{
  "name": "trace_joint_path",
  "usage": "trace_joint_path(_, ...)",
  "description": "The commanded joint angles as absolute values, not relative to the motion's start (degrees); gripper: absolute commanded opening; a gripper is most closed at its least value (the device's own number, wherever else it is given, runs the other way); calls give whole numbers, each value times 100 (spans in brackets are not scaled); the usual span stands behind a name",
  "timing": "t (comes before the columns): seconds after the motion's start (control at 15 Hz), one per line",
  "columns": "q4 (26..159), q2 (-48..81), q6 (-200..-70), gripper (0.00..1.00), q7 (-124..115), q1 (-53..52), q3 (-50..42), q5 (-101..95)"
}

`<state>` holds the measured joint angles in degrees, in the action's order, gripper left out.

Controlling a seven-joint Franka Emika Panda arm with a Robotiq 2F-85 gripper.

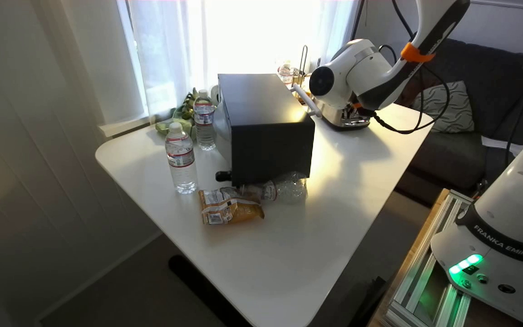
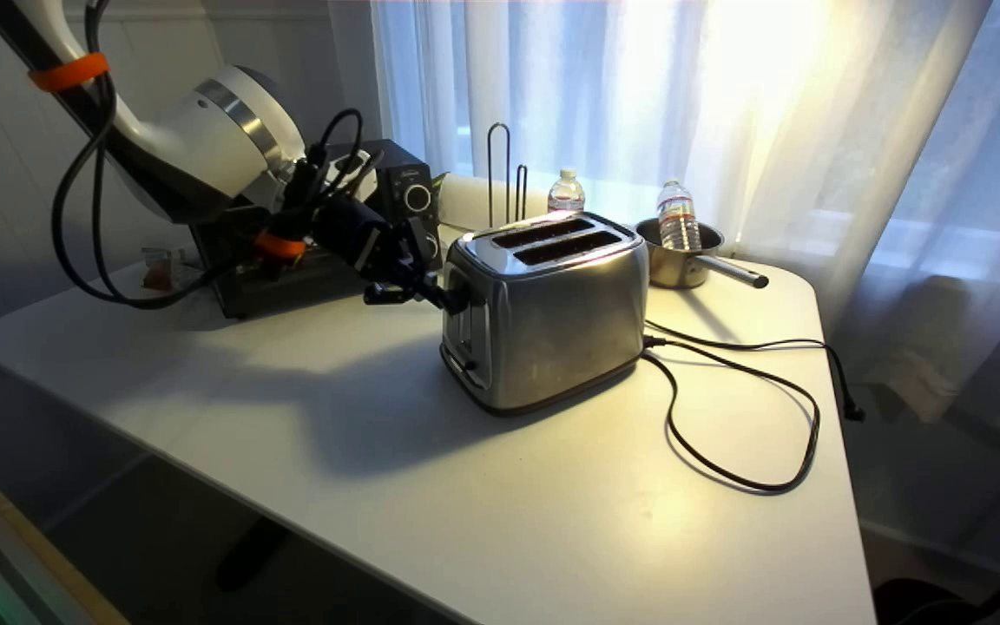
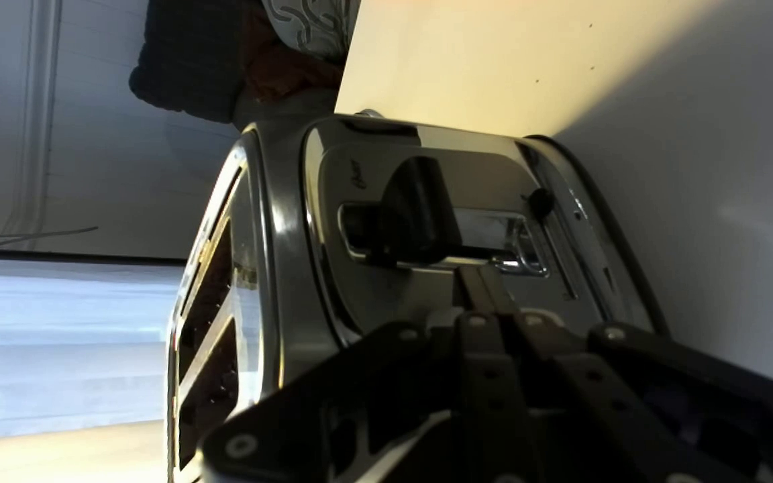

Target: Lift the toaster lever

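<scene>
The silver two-slot toaster stands upright on the white table; it also shows in an exterior view, partly behind the arm. In the wrist view the toaster lies sideways, its top slots to the left. Its black lever is at the end of its slot nearer the toaster's top. My gripper is shut, fingertips together with nothing between them. The tips are at the toaster's front face, on the base side of the lever; I cannot tell whether they touch it. In an exterior view the gripper and lever overlap darkly.
A black oven-like box with a white handle stands beside the arm. A steel pot holding a bottle is beyond the toaster, and a power cord lies to the toaster's right in an exterior view. Bottles and an orange snack bag lie near the box.
</scene>
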<state>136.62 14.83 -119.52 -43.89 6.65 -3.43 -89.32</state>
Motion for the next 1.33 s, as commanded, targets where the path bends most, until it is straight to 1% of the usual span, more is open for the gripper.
trace_joint_path(0.0,13458,1588,-11749,0,-4200,603,-362,-9189)
trace_joint_path(0.73,13248,1648,-11749,0,-4140,608,-359,-9694)
trace_joint_path(1.27,13236,1721,-11901,0,-3978,668,-336,-9392)
